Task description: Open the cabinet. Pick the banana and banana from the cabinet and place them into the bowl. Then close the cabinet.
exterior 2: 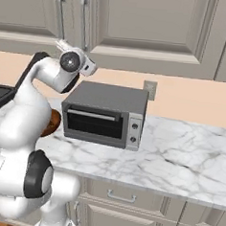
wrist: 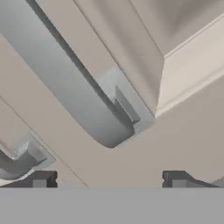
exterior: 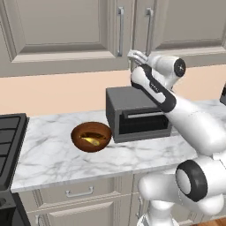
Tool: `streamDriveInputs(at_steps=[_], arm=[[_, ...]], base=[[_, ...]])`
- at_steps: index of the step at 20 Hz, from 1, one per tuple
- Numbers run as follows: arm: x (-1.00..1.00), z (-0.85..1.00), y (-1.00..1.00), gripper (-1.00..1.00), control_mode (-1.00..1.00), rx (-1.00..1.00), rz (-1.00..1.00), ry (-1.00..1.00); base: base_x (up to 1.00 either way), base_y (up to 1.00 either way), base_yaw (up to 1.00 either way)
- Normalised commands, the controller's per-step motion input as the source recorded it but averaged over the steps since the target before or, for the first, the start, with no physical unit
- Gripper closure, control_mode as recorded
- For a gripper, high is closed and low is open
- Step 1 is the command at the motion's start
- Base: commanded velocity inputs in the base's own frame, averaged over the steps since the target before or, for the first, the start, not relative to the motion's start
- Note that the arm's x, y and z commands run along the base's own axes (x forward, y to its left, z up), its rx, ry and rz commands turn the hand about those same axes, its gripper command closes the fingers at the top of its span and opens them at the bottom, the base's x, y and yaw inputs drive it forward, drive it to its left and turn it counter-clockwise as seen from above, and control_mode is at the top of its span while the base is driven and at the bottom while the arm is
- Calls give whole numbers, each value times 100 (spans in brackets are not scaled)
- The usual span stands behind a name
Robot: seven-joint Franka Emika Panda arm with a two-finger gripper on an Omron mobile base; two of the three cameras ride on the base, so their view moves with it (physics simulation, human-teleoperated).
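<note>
- The grey-beige wall cabinet [exterior: 66, 31] with two recessed-panel doors looks shut in both base views, and its vertical silver bar handles [exterior: 121, 31] stand side by side at the centre.
- The round, glossy dark reddish-brown wooden bowl [exterior: 91, 137] sits on the white marble counter [exterior: 53, 154], just beside the grey box oven [exterior: 137, 112]. Inside it lies a yellow banana [exterior: 92, 141] and a darker curved piece, probably the brown banana [exterior: 91, 133]. So I judge that the task is almost finished.
- The gripper [wrist: 109, 179] has its fingers [wrist: 41, 179] spread wide and empty; they stand very close to the lower end of one silver handle [wrist: 78, 92], not around it.
- Risk: if the arm pulls back at an angle, a finger may catch the handle end and draw the door open again.
- Risk: if a door is not fully seated, the closing step is incomplete; I cannot tell this from here.
- Pose: the white arm rises from the base, bends over the oven and reaches up, with the hand at the bottom edge of the cabinet doors.
</note>
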Motion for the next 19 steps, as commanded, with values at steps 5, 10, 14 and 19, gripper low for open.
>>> streamDriveInputs(at_steps=[5,10,14,19], arm=[[100,-61,0,-100,-100,-4,22,-19],[100,-23,37,-100,-100,-12,-18,0],[100,-3,93,-100,-100,-23,-43,12],[100,0,45,-100,-100,-10,-31,32]], base=[[0,0,0],[0,0,0],[0,0,0],[0,0,0]])
